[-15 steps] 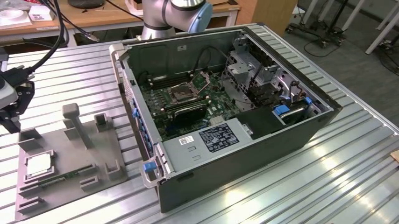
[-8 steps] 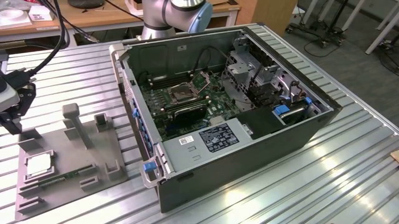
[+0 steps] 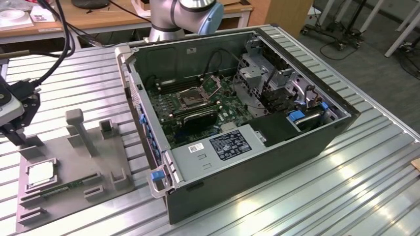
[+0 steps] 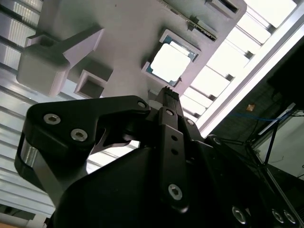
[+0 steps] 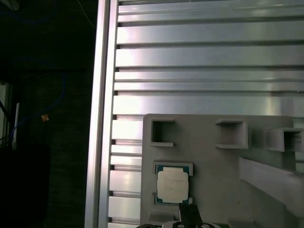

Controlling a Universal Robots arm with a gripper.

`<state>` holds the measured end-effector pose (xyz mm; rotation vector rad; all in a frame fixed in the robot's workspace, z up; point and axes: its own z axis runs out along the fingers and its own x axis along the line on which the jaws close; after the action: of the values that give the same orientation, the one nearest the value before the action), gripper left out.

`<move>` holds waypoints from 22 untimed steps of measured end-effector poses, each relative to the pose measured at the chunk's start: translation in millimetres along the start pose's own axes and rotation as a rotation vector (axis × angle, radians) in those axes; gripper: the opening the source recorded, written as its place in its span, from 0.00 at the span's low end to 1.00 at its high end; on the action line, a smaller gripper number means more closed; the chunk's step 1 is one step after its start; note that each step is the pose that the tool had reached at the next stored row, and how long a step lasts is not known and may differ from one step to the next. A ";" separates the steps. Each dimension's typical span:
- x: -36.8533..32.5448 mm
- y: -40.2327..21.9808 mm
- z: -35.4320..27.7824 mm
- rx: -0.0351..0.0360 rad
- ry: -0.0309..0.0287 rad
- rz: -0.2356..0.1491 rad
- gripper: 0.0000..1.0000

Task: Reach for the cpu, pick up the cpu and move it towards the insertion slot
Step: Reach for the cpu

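Cpu (image 5: 173, 184) lies face up in the grey tray (image 3: 78, 167)'s recess at the exterior view's left, ready for lifting, gripper (image 3: 15, 137) poised just beside it, jaws' state impossible to tell.

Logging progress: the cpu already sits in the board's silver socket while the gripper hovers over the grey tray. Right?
No: the cpu lies in the grey tray's square recess, not the socket, as the first wrist view shows. The gripper does hover over that tray.
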<state>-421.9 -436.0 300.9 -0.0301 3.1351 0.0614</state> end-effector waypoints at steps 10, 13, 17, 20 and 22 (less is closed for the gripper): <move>5.3 -0.4 12.7 0.0007 0.0000 0.000 0.10; 5.4 -0.4 13.0 0.0008 0.0000 0.000 0.10; 5.3 -0.4 13.9 0.0006 -0.0004 0.000 0.10; 5.4 -0.5 15.8 0.0008 0.0000 0.000 0.10; 5.4 -0.6 17.1 0.0009 0.0000 0.000 0.10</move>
<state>-427.2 -436.0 283.7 -0.0302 3.1351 0.0600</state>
